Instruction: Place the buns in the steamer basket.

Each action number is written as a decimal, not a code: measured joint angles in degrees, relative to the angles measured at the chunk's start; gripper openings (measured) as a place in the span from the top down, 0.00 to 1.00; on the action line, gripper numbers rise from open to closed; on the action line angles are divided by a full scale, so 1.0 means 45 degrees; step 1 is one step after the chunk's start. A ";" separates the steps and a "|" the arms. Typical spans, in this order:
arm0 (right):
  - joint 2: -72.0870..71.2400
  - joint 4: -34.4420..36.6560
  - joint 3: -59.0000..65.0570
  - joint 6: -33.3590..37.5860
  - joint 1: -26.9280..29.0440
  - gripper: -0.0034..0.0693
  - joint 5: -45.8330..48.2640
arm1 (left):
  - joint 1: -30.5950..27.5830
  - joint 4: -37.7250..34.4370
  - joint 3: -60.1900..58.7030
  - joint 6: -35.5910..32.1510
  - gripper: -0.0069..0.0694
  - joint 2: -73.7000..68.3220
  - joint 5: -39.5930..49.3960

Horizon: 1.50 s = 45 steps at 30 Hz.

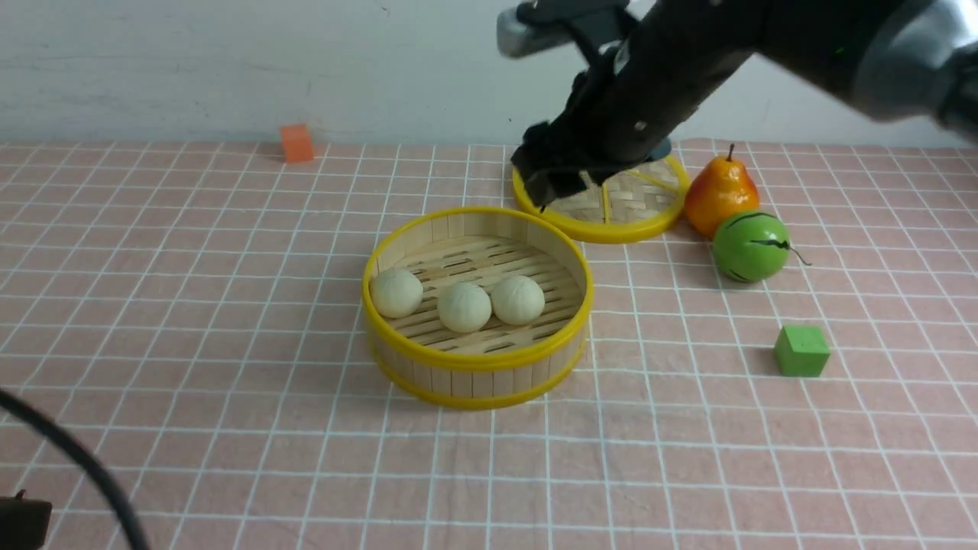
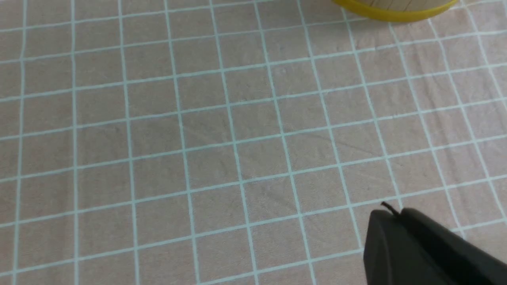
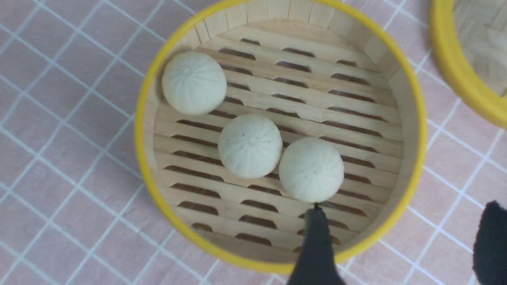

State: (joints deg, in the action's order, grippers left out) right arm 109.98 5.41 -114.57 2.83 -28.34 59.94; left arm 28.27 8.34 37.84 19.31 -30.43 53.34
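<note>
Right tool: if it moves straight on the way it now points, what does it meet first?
The right tool would probably meet the steamer basket first, its rim or floor beside the nearest bun; depth is unclear.

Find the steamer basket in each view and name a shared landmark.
Front view: steamer basket mid-table, three buns inside.
Left wrist view: only a strip of its yellow bottom rim at the picture's edge.
Right wrist view: it fills most of the picture.
Shared landmark: the pink checked cloth.
</note>
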 joint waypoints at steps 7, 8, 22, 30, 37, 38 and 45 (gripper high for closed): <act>-0.2990 0.0000 0.0641 0.0691 0.0000 0.72 0.2213 | 0.0000 -0.0504 -0.2143 0.0026 0.89 0.3894 -0.2193; -0.3059 0.0000 0.0641 0.0692 0.0000 0.73 0.2249 | 0.0000 -0.0517 -0.2220 0.0026 0.89 0.3976 -0.2284; -1.0398 0.0847 0.9938 0.1588 -0.0013 0.98 -0.2536 | 0.0000 -0.0531 -0.2745 0.0026 0.87 0.5253 -0.2803; -1.5666 0.1780 1.4564 0.1704 -0.0022 0.98 -0.6826 | 0.0000 -0.0531 -0.2745 0.0026 0.86 0.5253 -0.2803; -1.7656 0.1825 1.6346 0.1704 -0.0022 0.97 -0.7011 | 0.0000 -0.0535 -0.2745 0.0026 0.86 0.5253 -0.2803; -1.7694 0.1825 1.6387 0.1704 -0.0022 0.97 -0.7023 | 0.0000 -0.0535 -0.2745 0.0026 0.86 0.5253 -0.2803; -1.8133 0.1538 1.7119 0.1704 -0.0022 0.97 -0.7023 | 0.0000 -0.0535 -0.2745 0.0026 0.86 0.5253 -0.2792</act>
State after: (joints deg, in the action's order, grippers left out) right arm 28.38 12.33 -37.53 10.50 -28.44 28.34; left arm 28.27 5.93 25.48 19.42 -6.79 40.77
